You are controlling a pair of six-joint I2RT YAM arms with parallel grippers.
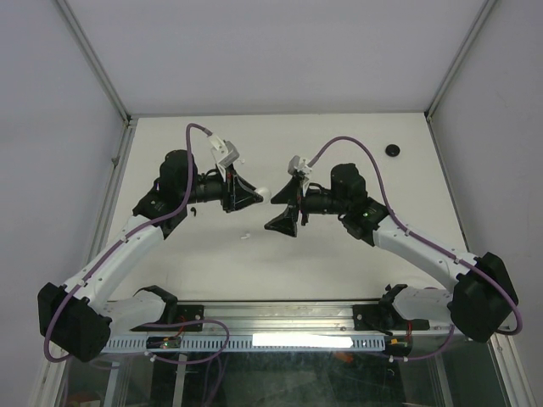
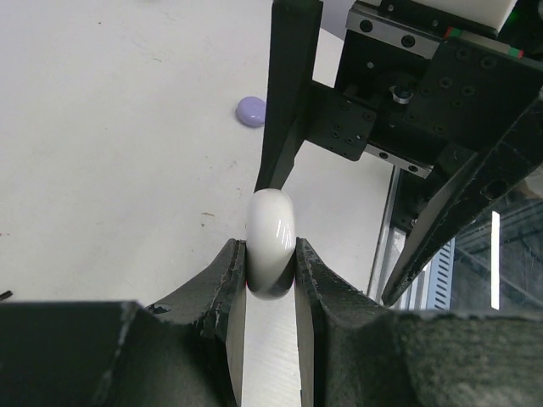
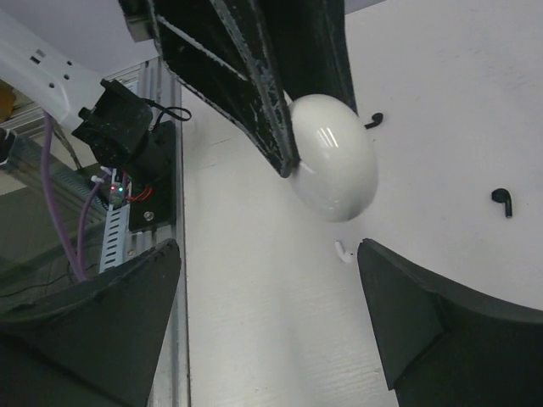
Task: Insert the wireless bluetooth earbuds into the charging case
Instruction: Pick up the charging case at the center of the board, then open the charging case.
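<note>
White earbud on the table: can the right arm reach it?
Probably yes: the right gripper is open and empty, the small white earbud lies bare; only the left gripper's glossy white case hangs near.

Charging case (image 2: 270, 242) glossy white; black earbud (image 3: 502, 201); white earbud (image 3: 342, 251); table (image 1: 339, 263) white.

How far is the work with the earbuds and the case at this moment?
Done: the left hand holds the white charging case pinched, off the table. In hand: the open right hand is beside it, empty. Left: all inserting; a white earbud and a black earbud lie on the table.
</note>
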